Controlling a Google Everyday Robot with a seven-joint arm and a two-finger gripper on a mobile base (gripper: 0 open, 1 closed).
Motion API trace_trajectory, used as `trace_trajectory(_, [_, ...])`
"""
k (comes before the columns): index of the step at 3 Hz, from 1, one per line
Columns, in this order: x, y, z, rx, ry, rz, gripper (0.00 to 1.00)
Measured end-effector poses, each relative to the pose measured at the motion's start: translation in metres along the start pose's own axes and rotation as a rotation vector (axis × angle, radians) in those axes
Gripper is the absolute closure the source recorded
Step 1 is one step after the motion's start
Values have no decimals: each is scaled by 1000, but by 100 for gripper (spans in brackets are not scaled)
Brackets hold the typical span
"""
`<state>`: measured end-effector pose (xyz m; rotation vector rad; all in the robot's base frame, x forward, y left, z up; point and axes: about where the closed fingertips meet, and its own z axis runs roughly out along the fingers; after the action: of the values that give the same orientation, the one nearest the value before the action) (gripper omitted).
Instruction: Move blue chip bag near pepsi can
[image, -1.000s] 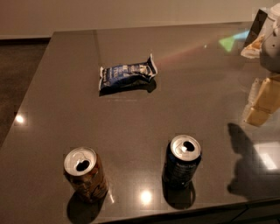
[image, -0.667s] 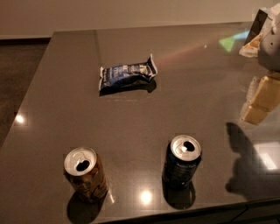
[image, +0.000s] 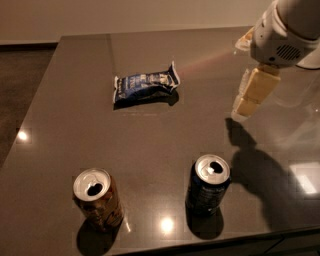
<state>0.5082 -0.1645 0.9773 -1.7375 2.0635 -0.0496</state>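
Note:
The blue chip bag lies flat on the dark table, left of centre toward the back. The pepsi can, dark navy with a silver top, stands upright near the front edge, right of centre. My gripper hangs from the white arm at the right. It is above the table, to the right of the bag and behind the pepsi can, and touches neither. It holds nothing that I can see.
A brown-orange can with a silver top stands upright at the front left, apart from the pepsi can. The table's left edge drops to a dark floor. A pale wall runs along the back.
The arm and gripper have moved left, toward the table's middle and closer to the bag. The bag and both cans have not moved.

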Motion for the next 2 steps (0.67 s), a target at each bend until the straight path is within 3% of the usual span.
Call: trace_trajectory(2, [-64, -60, 69, -39, -85, -81, 0])
